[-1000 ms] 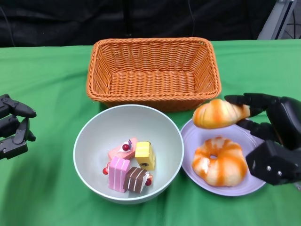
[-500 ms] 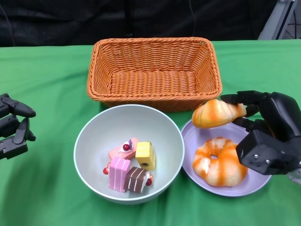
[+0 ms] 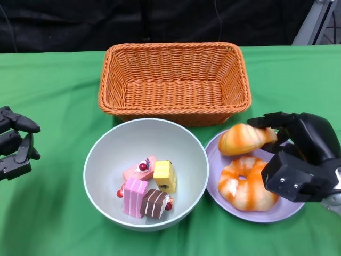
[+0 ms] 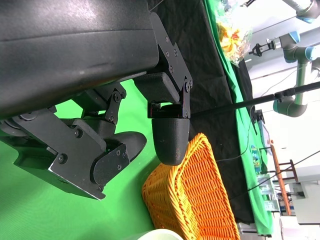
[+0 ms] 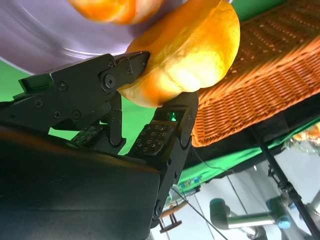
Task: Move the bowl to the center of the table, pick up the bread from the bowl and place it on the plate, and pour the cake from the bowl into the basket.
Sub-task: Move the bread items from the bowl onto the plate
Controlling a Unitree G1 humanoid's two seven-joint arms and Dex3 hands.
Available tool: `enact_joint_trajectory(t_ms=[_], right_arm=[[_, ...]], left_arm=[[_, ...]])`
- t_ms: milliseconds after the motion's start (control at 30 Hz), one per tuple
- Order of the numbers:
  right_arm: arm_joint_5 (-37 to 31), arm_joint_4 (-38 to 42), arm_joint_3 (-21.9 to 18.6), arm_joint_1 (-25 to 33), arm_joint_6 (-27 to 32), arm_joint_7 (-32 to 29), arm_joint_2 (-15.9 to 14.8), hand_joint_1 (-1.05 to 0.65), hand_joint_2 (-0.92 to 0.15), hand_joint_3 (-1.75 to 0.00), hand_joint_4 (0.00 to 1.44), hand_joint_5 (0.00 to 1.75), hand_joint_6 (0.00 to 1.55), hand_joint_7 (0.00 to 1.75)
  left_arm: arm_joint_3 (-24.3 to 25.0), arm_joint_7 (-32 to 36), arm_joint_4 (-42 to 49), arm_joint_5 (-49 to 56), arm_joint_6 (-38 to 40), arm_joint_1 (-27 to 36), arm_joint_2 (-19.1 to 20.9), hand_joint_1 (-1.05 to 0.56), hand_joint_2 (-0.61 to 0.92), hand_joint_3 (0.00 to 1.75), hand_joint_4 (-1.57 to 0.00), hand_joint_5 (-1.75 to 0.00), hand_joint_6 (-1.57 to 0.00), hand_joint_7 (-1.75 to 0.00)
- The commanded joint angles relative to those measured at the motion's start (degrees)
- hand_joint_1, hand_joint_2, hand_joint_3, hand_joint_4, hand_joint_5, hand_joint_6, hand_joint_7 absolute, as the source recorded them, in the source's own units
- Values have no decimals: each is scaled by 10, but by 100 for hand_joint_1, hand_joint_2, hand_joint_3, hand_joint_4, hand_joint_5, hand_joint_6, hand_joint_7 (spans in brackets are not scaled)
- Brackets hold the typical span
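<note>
**A:** Right hand (image 3: 298,157), lower right of the frame, has its fingers (image 5: 165,135) closed around the bread (image 3: 246,140), an oval orange-streaked roll. The wrist view shows the roll pinched between the fingertips.

**B:** And the roll sits where?

**A:** Over the upper edge of the purple plate (image 3: 282,212), right of centre. Whether it's touching the plate or just above it, I can't quite tell from this angle. Below it on the plate lies a ring-shaped bread (image 3: 246,182).

**B:** The bowl?

**A:** Pale bowl (image 3: 106,154) at bottom centre, its rim just beside the plate. Inside are the cake pieces (image 3: 146,186): pink, yellow, brown, one with a red cherry.

**B:** Basket?

**A:** Orange wicker basket (image 3: 173,80) at upper centre, behind both bowl and plate, on the green tablecloth (image 3: 53,96).

**B:** Left hand?

**A:** Left hand (image 3: 16,143) at the far left edge, well apart from the bowl, fingers nearly closed, holding nothing. The left wrist view confirms it: bare fingers over green cloth.
</note>
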Motion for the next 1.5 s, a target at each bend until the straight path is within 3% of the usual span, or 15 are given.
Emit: enact_joint_trajectory(t_ms=[33, 200, 300, 367, 467, 633, 700, 733, 800, 967, 1100, 1133, 1233, 1500], right_arm=[[-6, -7, 10, -2, 4, 0, -11, -3, -87, 0, 85, 111, 115, 0], [-16, -21, 22, 2, 27, 9, -16, -5, -87, 0, 87, 100, 113, 0], [-13, -50, 28, 8, 58, 51, -21, -6, -88, 0, 82, 101, 104, 0], [-16, -84, 32, 17, 84, 83, -28, -7, -88, 0, 81, 82, 95, 0], [-10, -140, 31, 33, 116, 134, -39, -10, -89, 0, 79, 72, 87, 0], [11, -261, 21, 62, 200, 255, -57, -28, -90, -1, 47, 109, 66, 0], [15, -313, 17, 72, 243, 304, -63, -40, -91, 0, 47, 84, 59, 0], [14, -338, 18, 75, 265, 329, -68, -46, -92, -1, 49, 59, 55, 0], [6, -379, 23, 79, 299, 373, -79, -54, -92, -5, 46, 27, 48, 0], [4, -429, 26, 80, 316, 434, -101, -59, -92, -3, 43, 11, 41, 0], [11, -453, 20, 83, 318, 457, -108, -42, -87, 0, 43, 7, 38, 0], [13, -455, 19, 84, 315, 458, -108, -28, -87, 0, 46, 7, 39, 0], [22, -461, 15, 88, 306, 457, -109, -10, -89, -1, 47, 6, 39, 1], [24, -483, 12, 93, 309, 478, -119, 2, -92, -1, 50, 5, 39, 0]], left_arm=[[2, -4, -1, 0, -4, 3, 13, -3, 53, 114, -83, -156, -82, -128], [3, -5, 1, -1, -6, 2, 12, -3, 53, 114, -83, -157, -83, -127], [3, -8, 0, -3, -5, 3, 12, -3, 53, 114, -83, -156, -83, -127], [4, -8, 0, -3, -3, 2, 12, -3, 53, 114, -83, -156, -83, -126], [2, -3, 1, 2, -5, 2, 12, -3, 53, 114, -84, -156, -84, -125], [0, -5, 3, 3, -10, 1, 11, -3, 53, 114, -84, -157, -84, -126], [0, -2, 3, 3, -7, 0, 11, -3, 53, 114, -84, -157, -84, -126], [0, -1, 3, 4, -6, 0, 11, -4, 53, 114, -84, -157, -84, -126], [0, 0, 3, 4, -5, -1, 11, -4, 53, 114, -83, -156, -84, -126], [-1, -2, 4, 3, -4, -1, 10, -3, 53, 113, -85, -156, -84, -126], [0, -1, 3, 3, -2, -1, 9, -2, 53, 112, -83, -157, -83, -127], [0, -2, 4, 2, -3, -2, 9, -1, 54, 112, -83, -157, -83, -128], [0, -2, 5, 2, -6, -2, 9, -1, 54, 112, -83, -157, -83, -128], [-2, 5, 2, 8, -7, 1, 11, -1, 54, 113, -84, -158, -82, -129]])
